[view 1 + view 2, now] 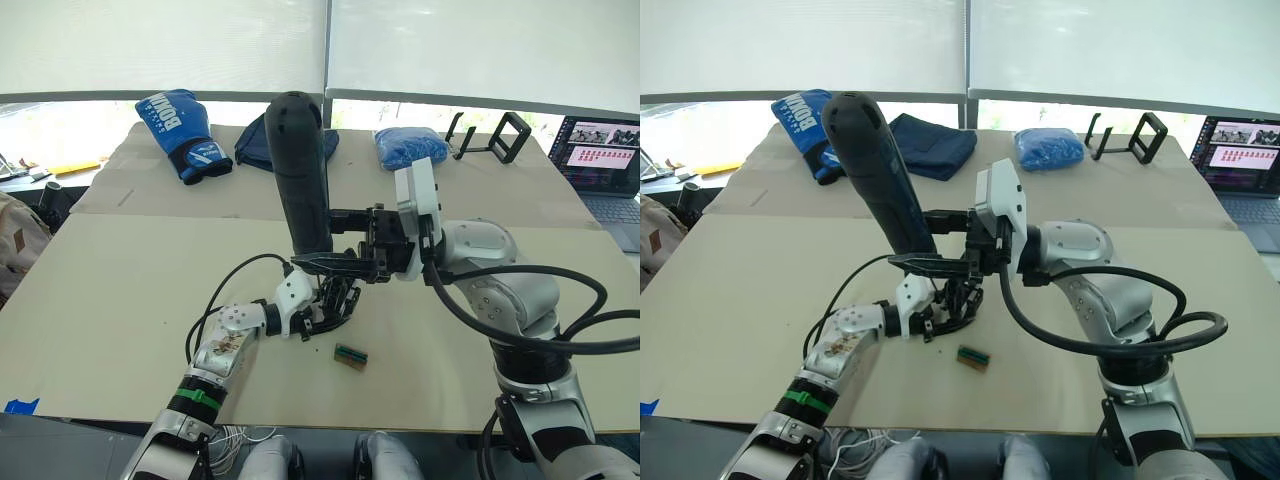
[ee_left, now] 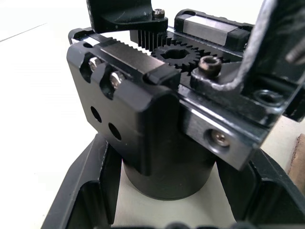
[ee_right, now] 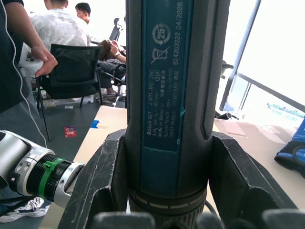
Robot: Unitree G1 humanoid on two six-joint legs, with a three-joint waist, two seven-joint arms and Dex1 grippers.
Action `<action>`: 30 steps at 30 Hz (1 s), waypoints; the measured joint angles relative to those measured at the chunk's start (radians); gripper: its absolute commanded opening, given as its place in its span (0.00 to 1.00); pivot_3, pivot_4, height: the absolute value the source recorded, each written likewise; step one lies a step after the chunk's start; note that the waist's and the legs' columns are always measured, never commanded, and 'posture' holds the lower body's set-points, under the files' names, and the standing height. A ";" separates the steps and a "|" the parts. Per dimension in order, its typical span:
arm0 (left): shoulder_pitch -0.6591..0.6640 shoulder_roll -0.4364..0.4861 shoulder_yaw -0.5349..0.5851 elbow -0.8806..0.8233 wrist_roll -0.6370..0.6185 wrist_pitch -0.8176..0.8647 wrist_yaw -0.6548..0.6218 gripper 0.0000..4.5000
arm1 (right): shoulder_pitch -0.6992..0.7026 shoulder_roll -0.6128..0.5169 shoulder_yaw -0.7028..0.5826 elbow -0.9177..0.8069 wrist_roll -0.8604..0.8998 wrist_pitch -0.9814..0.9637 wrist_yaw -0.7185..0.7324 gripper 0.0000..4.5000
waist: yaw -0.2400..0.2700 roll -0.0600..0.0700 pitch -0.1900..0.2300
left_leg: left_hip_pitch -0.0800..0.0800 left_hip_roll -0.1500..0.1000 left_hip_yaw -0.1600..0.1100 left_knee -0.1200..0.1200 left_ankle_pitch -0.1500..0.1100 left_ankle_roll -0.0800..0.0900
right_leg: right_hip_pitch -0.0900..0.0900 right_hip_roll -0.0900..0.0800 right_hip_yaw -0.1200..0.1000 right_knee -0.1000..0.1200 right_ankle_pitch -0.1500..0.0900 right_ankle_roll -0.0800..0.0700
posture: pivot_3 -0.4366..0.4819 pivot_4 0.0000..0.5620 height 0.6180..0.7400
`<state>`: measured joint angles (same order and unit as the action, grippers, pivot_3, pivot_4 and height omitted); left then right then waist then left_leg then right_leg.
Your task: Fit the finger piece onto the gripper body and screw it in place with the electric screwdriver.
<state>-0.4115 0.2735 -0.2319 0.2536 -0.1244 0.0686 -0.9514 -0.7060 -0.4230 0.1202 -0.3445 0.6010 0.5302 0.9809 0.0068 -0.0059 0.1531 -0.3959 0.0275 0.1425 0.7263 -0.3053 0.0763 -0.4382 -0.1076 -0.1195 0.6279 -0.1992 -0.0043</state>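
Note:
My left gripper [image 1: 322,308] is shut on the gripper body [image 2: 157,119], a black mechanism with a rack, a gear and a round base [image 2: 167,176], held low over the table [image 1: 120,290]. Both left fingers [image 2: 86,191] hug that base. Directly above it my right gripper [image 1: 335,260] is shut on the electric screwdriver [image 1: 303,165], a thick black cylinder standing nearly upright with its rounded end up. Its lower end points down at the body; the bit is hidden. I cannot tell the finger piece apart from the body's black parts.
A small green-brown block [image 1: 350,356] lies on my side of the body. At the back are a blue boxing glove [image 1: 180,130], a dark cloth [image 1: 935,145], a blue bag [image 1: 410,147], a black stand [image 1: 495,135] and a laptop [image 1: 605,160]. People [image 3: 57,28] sit beyond the table.

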 measured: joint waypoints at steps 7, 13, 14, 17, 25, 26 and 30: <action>0.000 0.001 0.000 0.000 0.000 0.000 -0.001 0.52 | 0.014 0.000 0.004 0.002 -0.009 -0.006 0.001 0.43 | 0.000 0.000 0.000 | 0.000 0.000 0.000 0.000 0.000 0.000 | 0.000 0.000 0.000 0.000 0.000 0.000 | 0.48 0.27 1.00; -0.001 0.002 0.000 0.000 0.000 0.000 -0.002 0.52 | 0.025 0.001 0.005 0.002 -0.011 -0.019 0.002 0.43 | 0.000 0.000 0.000 | 0.000 0.000 0.000 0.000 0.000 0.000 | 0.000 0.000 0.000 0.000 0.000 0.000 | 0.48 0.27 1.00; -0.001 0.002 0.000 0.000 0.000 0.000 -0.002 0.52 | 0.026 0.001 0.005 0.002 -0.011 -0.022 0.002 0.43 | 0.000 0.000 0.000 | 0.000 0.000 0.000 0.000 0.000 0.000 | 0.000 0.000 0.000 0.000 0.000 0.000 | 0.48 0.27 1.00; -0.001 0.003 -0.001 0.000 0.000 0.000 -0.002 0.52 | 0.031 0.001 0.005 0.002 -0.011 -0.026 0.001 0.43 | 0.000 0.000 0.000 | 0.000 0.000 0.000 0.000 0.000 0.000 | 0.000 0.000 0.000 0.000 0.000 0.000 | 0.48 0.27 1.00; -0.001 0.003 -0.001 0.000 0.000 0.000 -0.002 0.52 | 0.035 0.003 0.005 0.002 -0.011 -0.027 0.001 0.43 | -0.001 0.000 0.000 | 0.000 0.000 0.000 0.000 0.000 0.000 | 0.000 0.000 0.000 0.000 0.000 0.000 | 0.48 0.27 1.00; -0.001 0.003 -0.001 0.000 0.000 0.000 -0.002 0.52 | 0.035 0.003 0.005 0.002 -0.011 -0.027 0.001 0.43 | -0.001 0.000 0.000 | 0.000 0.000 0.000 0.000 0.000 0.000 | 0.000 0.000 0.000 0.000 0.000 0.000 | 0.48 0.27 1.00; -0.001 0.003 -0.001 -0.001 0.000 0.000 -0.002 0.52 | 0.035 0.007 0.006 0.003 -0.012 -0.028 0.001 0.43 | -0.001 0.000 0.000 | 0.000 0.000 0.000 0.000 0.000 0.000 | 0.000 0.000 0.000 0.000 0.000 0.000 | 0.48 0.27 1.00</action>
<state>-0.4125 0.2769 -0.2327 0.2530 -0.1246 0.0690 -0.9531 -0.6710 -0.4162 0.1262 -0.3417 0.5886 0.5026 0.9820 0.0061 -0.0059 0.1531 -0.3959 0.0275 0.1425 0.7263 -0.3053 0.0763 -0.4382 -0.1076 -0.1194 0.6279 -0.1992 -0.0043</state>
